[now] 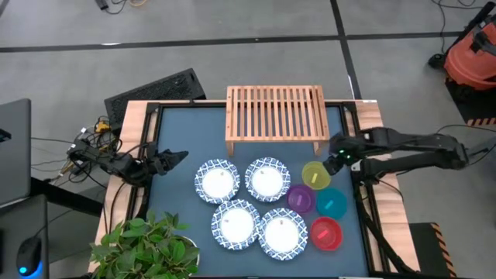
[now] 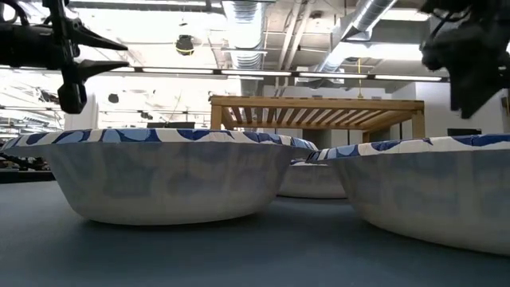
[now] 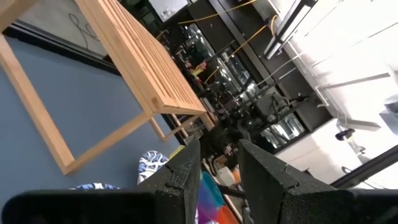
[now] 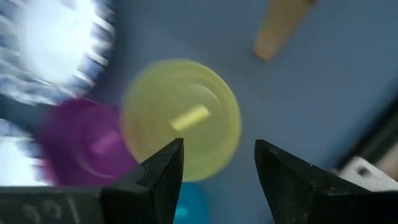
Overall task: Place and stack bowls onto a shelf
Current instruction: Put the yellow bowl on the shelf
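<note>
Four blue-and-white patterned bowls (image 1: 249,204) sit on their bases in a cluster at the table's middle. To their right stand the yellow bowl (image 1: 316,175), purple bowl (image 1: 301,198), teal bowl (image 1: 332,204) and red bowl (image 1: 326,232). The light-wood shelf (image 1: 275,113) stands on its legs at the far edge. My right gripper (image 1: 335,161) hovers open above the yellow bowl (image 4: 181,118), near its far right side, touching nothing. My left gripper (image 1: 180,156) waits open in the air at the table's left, fingers (image 3: 186,168) pointing toward the shelf (image 3: 134,53).
A green plant (image 1: 147,246) sits at the table's near left corner. A flat black ribbed mat (image 1: 155,91) lies beyond the far left corner. An orange vacuum (image 1: 473,54) stands on the floor at far right. Bare blue table surface (image 1: 178,128) lies left of the shelf.
</note>
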